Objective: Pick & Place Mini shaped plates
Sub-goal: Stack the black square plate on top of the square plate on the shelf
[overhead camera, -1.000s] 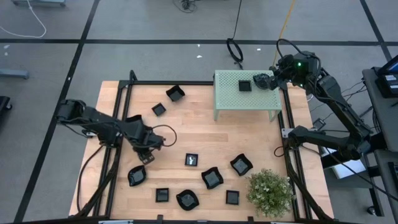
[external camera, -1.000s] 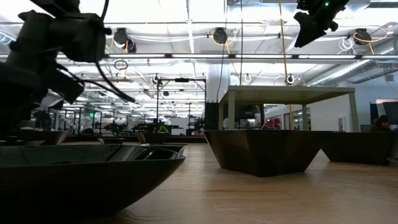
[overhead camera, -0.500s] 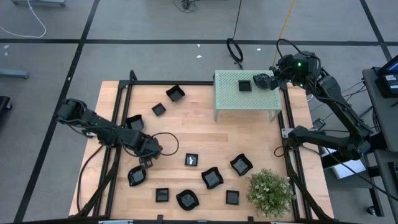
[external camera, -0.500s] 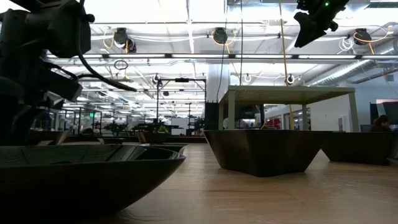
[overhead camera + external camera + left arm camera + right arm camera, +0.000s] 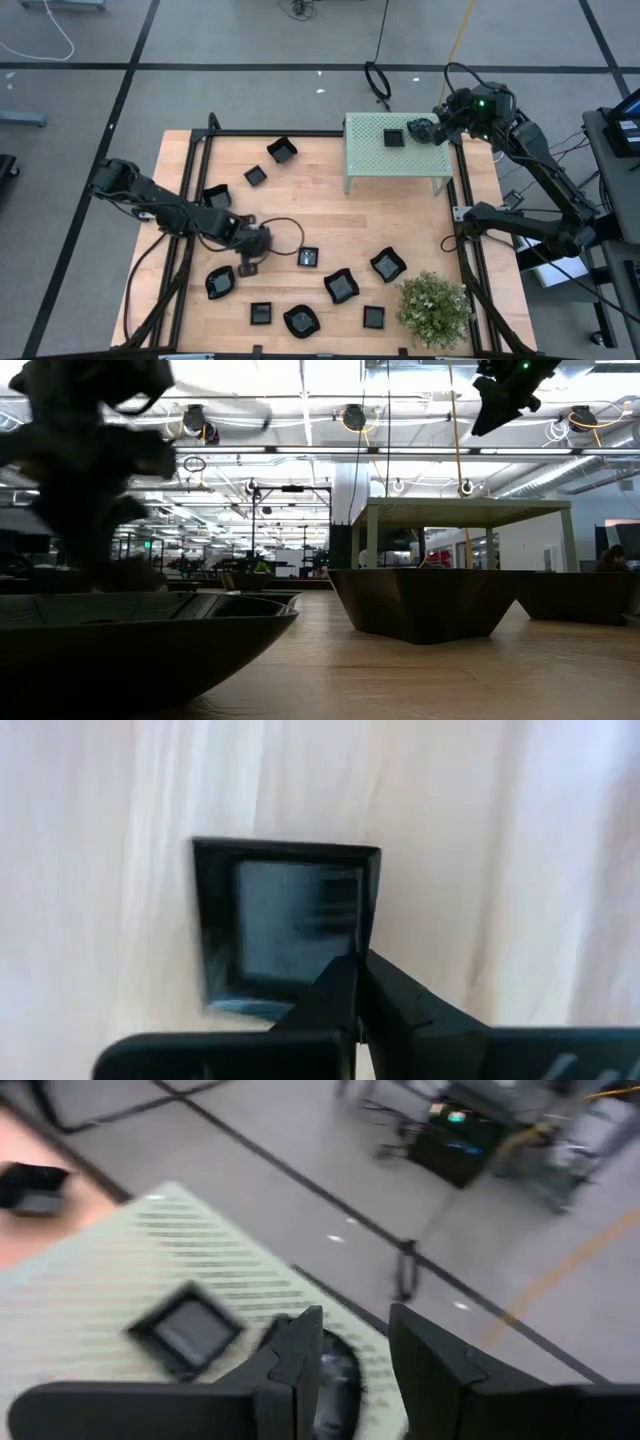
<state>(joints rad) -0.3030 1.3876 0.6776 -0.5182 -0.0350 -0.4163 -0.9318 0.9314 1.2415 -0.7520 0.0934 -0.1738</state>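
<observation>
Left gripper (image 5: 355,982) reads clenched, fingertips overlapping the near rim of a square mini plate (image 5: 285,915) lying just ahead on the table (image 5: 330,215) — spread the fingers first, then straddle that rim squarely.

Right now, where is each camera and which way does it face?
High: above the wooden table, looking straight down; left arm and right arm show.
Low: at tabletop height, level past glossy black dishes; arms overhead.
Left wrist: on its arm, facing a square black dish past the left claw.
Right wrist: likewise, right claw over the pale green perforated stand, shared with high view.
</observation>
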